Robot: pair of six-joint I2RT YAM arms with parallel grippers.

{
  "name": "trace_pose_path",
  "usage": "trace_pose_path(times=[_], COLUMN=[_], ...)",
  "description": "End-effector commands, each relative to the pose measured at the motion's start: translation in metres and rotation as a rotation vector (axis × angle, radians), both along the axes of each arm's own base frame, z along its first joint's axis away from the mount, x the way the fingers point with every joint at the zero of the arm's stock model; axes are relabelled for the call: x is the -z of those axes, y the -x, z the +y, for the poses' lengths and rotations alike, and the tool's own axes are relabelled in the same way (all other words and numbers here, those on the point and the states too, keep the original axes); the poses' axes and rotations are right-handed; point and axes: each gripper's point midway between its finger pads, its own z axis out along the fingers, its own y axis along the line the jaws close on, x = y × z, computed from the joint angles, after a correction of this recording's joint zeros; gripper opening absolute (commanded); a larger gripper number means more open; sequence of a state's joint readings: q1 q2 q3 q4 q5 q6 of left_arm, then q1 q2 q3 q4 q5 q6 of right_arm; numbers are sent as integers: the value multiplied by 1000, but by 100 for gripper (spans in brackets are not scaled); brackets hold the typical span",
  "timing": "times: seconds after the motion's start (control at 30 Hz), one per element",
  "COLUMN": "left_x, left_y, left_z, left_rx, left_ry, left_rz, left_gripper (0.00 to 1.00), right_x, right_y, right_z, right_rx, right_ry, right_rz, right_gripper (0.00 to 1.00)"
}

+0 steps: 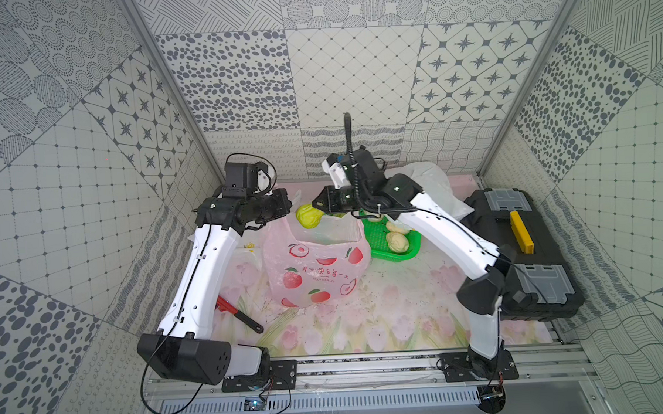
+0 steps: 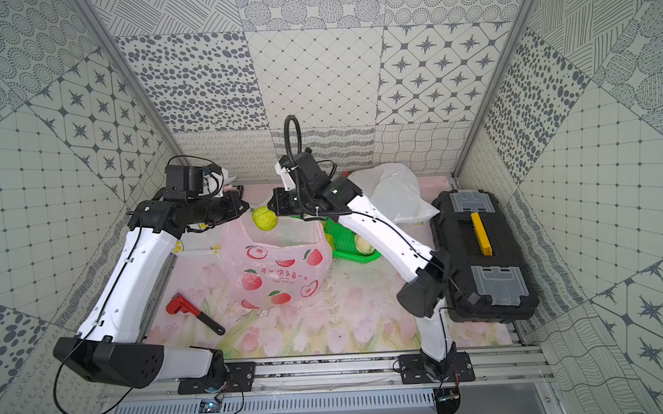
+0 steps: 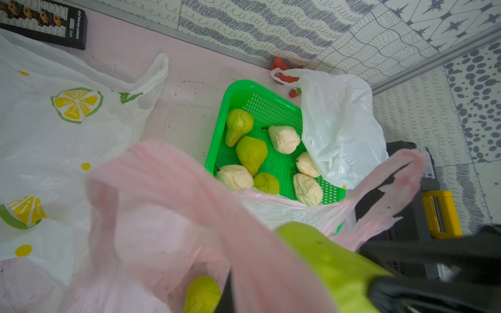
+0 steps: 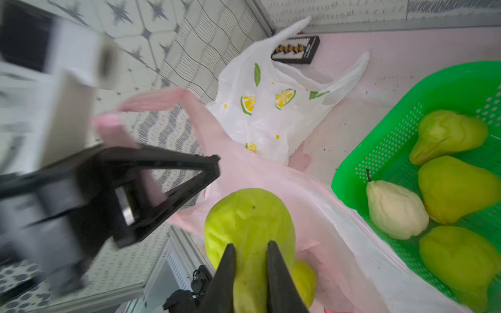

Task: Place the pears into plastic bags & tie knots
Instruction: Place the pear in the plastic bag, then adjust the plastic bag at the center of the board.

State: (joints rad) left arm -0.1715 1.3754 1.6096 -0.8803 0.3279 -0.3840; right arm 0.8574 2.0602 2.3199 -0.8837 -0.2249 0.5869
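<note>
both top views: right gripper [image 1: 319,209] grasps green pear [image 1: 309,216] just above pink bag [image 1: 317,270] mouth; left gripper [image 1: 288,206] clenched on its rim | left wrist: seven pears [image 3: 251,154] in green basket [image 3: 217,151] just beyond pink bag; another green pear [image 3: 202,295] inside it | right wrist: fingers [image 4: 276,271] pinch held pear over bag

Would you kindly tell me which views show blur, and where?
Left wrist view: the pink bag and held pear close to the lens are soft, the green basket sharp. Right wrist view: the left gripper is smeared. Both top views: crisp, evenly lit.
</note>
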Motion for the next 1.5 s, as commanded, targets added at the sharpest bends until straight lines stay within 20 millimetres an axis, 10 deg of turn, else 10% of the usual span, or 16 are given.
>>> trace_pose_path(times=[0.0,0.17,0.43,0.57,0.83,1.03,1.47], left_x=[-16,-6,3,7,28,34,-37], left_y=[6,8,8,6,0,-1,20], left_z=[-7,-7,-5,-4,13,20,-8], left_rx=[55,60,58,45,-31,-76,53], left_ry=[11,15,-5,-9,-67,-70,84], left_rz=[-62,-58,-41,-31,36,59,-94], left_gripper=[0,0,0,0,0,0,0], right_x=[30,102,133,102,-14,3,19], right_y=[25,25,36,46,69,46,65], right_z=[17,33,26,5,-85,-179,-92], right_rx=[-61,-52,-86,-118,-66,162,-32], right_ry=[119,145,153,124,-126,-274,10], right_rz=[45,156,233,213,152,214,175], right_gripper=[10,10,36,61,60,48,58])
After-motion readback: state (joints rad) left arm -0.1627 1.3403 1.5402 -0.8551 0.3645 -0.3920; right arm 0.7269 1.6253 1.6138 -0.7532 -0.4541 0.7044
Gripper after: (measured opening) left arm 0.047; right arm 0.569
